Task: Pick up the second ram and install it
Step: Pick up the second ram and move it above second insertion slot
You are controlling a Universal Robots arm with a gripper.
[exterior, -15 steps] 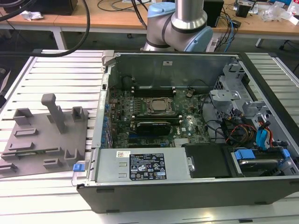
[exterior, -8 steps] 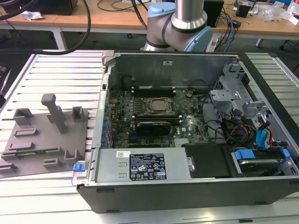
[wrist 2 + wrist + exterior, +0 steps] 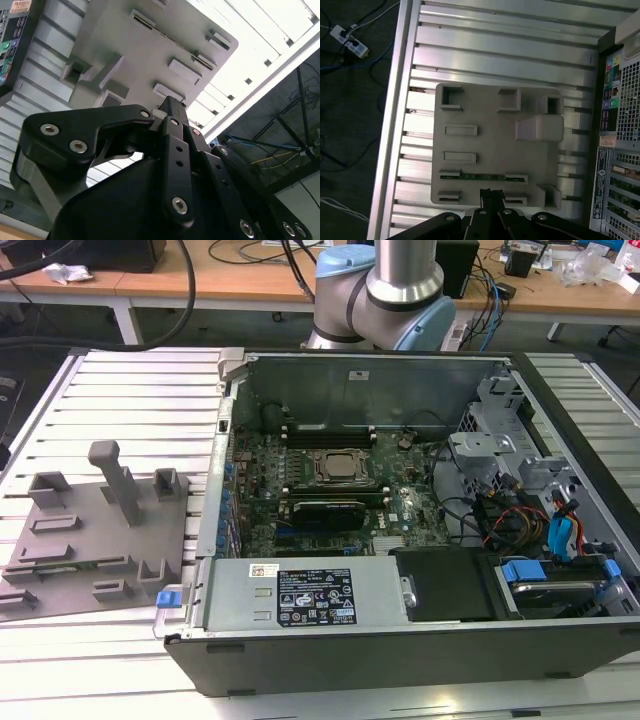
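The second ram (image 3: 482, 176) is a thin green stick standing on edge in a long slot near one edge of the grey holder tray (image 3: 490, 145). It appears as a dark line across the tray (image 3: 125, 35) in the second wrist view (image 3: 175, 44), and near the tray's front (image 3: 75, 564) in the exterior view. My gripper (image 3: 487, 192) hangs well above the tray, over the edge where the ram sits, and touches nothing. Its black fingers (image 3: 170, 107) meet at the tips, shut and empty.
The tray (image 3: 100, 540) rests on a ribbed metal table at the exterior view's left, with upright blocks (image 3: 120, 485) rising from it. The open computer case (image 3: 400, 640) lies to its right, with the motherboard (image 3: 400, 505) and CPU socket (image 3: 340, 467) exposed. Cables (image 3: 351, 44) lie on the floor.
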